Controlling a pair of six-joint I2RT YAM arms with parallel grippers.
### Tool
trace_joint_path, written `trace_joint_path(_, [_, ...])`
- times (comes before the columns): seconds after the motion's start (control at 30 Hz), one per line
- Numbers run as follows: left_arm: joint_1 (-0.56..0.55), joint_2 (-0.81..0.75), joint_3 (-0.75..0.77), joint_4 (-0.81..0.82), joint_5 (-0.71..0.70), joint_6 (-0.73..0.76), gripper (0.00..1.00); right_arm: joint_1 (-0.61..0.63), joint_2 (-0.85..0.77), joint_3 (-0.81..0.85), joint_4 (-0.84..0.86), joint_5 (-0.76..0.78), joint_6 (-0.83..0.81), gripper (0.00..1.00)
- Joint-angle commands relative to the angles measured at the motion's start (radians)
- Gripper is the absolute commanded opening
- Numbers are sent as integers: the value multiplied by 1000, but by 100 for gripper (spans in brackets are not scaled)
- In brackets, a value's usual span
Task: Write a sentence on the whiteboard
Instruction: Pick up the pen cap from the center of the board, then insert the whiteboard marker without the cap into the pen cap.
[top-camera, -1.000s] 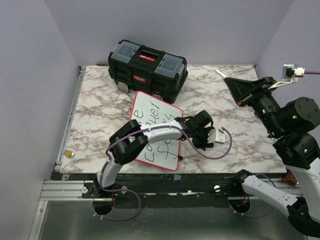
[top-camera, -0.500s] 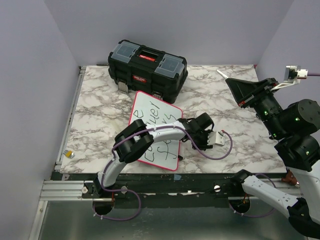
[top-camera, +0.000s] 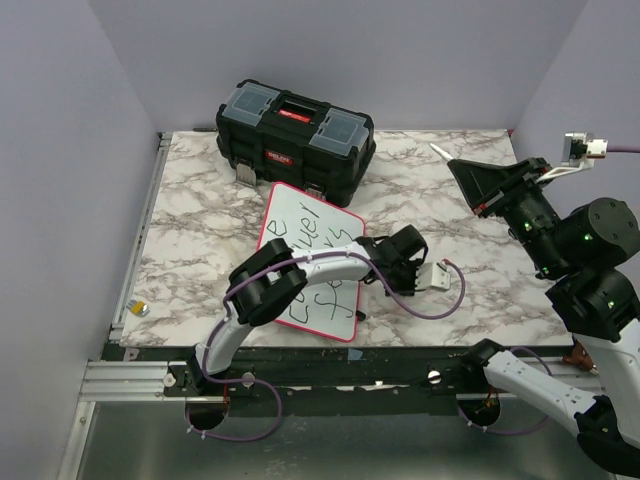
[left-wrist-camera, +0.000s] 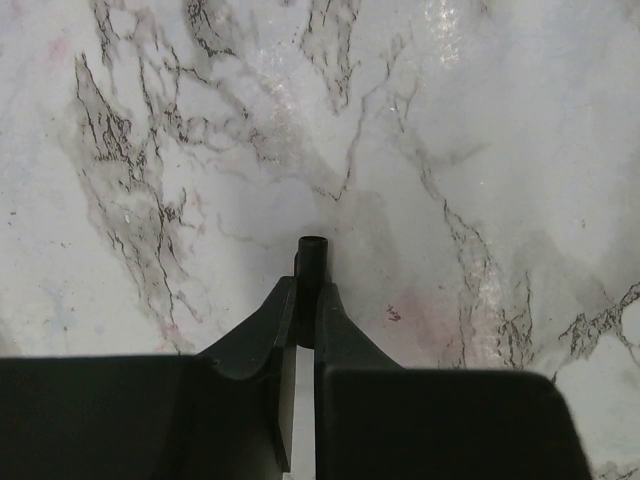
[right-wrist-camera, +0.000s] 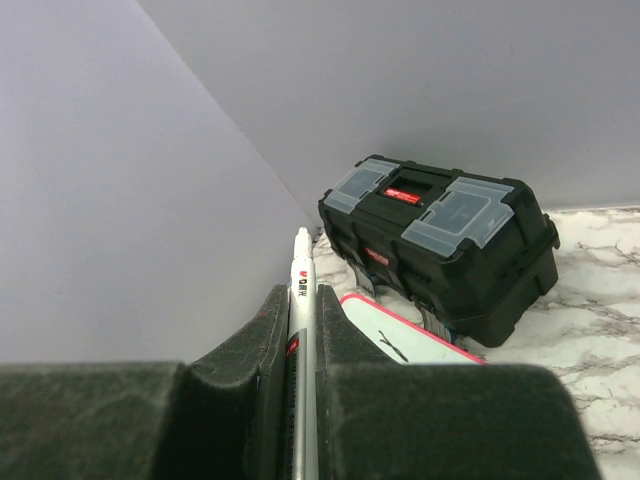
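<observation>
DESK: So, pinching what with the left gripper (left-wrist-camera: 308, 290)?

PHOTO: Pressed together on a small black cap (left-wrist-camera: 312, 250), by the look of it, low over bare marble tabletop (left-wrist-camera: 480, 150) just right of the whiteboard (top-camera: 338, 222). Probably held there to keep the cap out of the way and ready for re-capping.

DESK: And at the right gripper (right-wrist-camera: 302, 300)?

PHOTO: Clamped on a white marker pen (right-wrist-camera: 300, 262), free end poking past the fingertips toward the back wall. Raised well clear of the tabletop on the far right side. Parked high, judging by the pose, to keep the pen off the lettering.

DESK: Whereabouts of the whiteboard itself?

PHOTO: Flat on the tabletop at a slant, far edge just beside the front of the black toolbox (top-camera: 295, 125), near half crossed by the left arm (top-camera: 300, 272). Carries the sentence (top-camera: 305, 232) in about three lines of black letters, partly hidden under that arm. Looks finished, or close to it.

DESK: Anything inside the toolbox?

PHOTO: Cannot tell. Shut, lid down, red-labelled black handle (top-camera: 297, 111) flat between two clear-lidded organiser trays (top-camera: 245, 97). Nothing legible through those lids. Stands at the back of the tabletop, well apart from both grippers.
</observation>
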Motion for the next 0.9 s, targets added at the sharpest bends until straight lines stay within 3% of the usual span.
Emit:
trace_joint_path(0.0, [-6, -98, -50, 21, 68, -70, 0, 4, -10, -16, -21, 15, -1, 1])
trace_joint_path(0.3, [-4, -324, -134, 67, 114, -128, 0, 5, 2, -6, -18, 0, -1, 1])
trace_joint_path(0.87, [80, -856, -332, -86, 97, -147, 0, 5, 57, 60, -31, -173, 1, 1])
